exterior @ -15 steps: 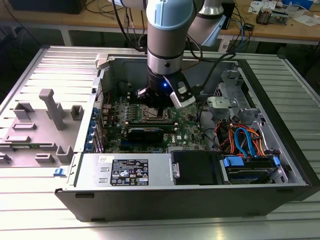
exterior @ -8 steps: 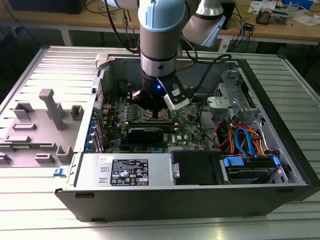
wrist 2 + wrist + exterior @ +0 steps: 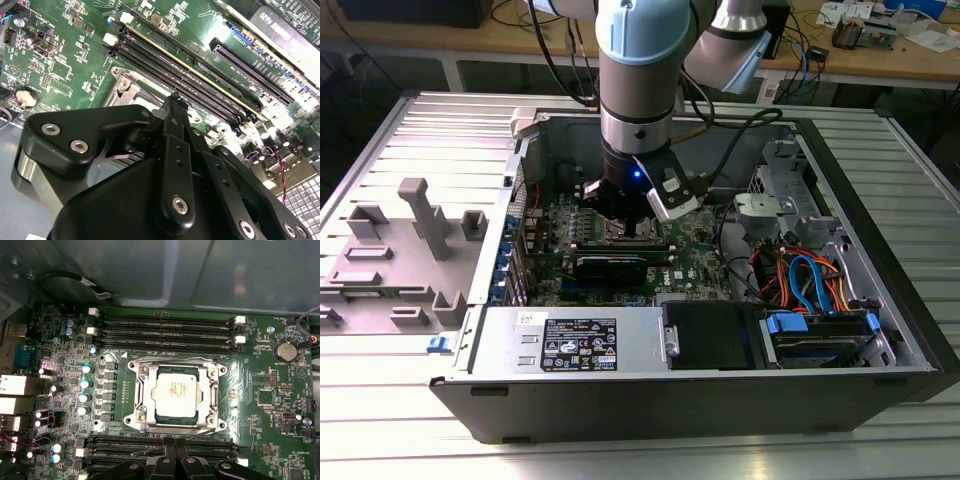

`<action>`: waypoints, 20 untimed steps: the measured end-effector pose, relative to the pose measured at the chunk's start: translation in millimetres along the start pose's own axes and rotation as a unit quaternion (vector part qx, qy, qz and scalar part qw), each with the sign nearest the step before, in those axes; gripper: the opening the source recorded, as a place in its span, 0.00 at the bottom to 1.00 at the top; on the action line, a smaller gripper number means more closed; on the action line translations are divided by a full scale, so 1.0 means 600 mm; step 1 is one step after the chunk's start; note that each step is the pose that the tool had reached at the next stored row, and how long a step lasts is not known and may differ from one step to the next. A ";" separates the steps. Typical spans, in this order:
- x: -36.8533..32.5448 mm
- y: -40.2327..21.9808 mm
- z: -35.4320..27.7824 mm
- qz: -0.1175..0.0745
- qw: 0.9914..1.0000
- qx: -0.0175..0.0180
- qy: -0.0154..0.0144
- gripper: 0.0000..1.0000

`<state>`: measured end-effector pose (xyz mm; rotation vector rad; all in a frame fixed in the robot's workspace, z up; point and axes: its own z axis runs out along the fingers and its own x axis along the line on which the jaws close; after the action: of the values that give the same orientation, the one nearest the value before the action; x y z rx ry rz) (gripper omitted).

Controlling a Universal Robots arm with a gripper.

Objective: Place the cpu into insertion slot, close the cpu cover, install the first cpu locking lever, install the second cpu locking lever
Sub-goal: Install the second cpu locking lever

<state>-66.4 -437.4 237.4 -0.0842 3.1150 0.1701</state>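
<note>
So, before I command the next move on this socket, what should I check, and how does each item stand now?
1. Cpu seated in the insertion slot: ok, it lies flat and square.
2. Cpu cover closed: ok, the frame lies flat around the cpu.
3. Lever on the tool side latched: not ok, the thin rod runs slanted across the socket's edge.
4. Lever on the far side latched: cannot tell.
5. Tool placed at the slanted lever: ok, it sits right over the rod in the first wrist view.
6. Tool touching that lever: cannot tell.
</note>
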 end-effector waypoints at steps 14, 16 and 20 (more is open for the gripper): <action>0.020 -0.010 0.006 0.000 1.000 -0.004 0.000 0.11; 0.025 -0.010 0.011 0.000 1.000 -0.005 0.000 0.11; 0.028 -0.011 0.016 0.000 1.000 -0.006 0.000 0.11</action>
<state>-82.7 -444.0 227.0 -0.0843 3.1138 0.1888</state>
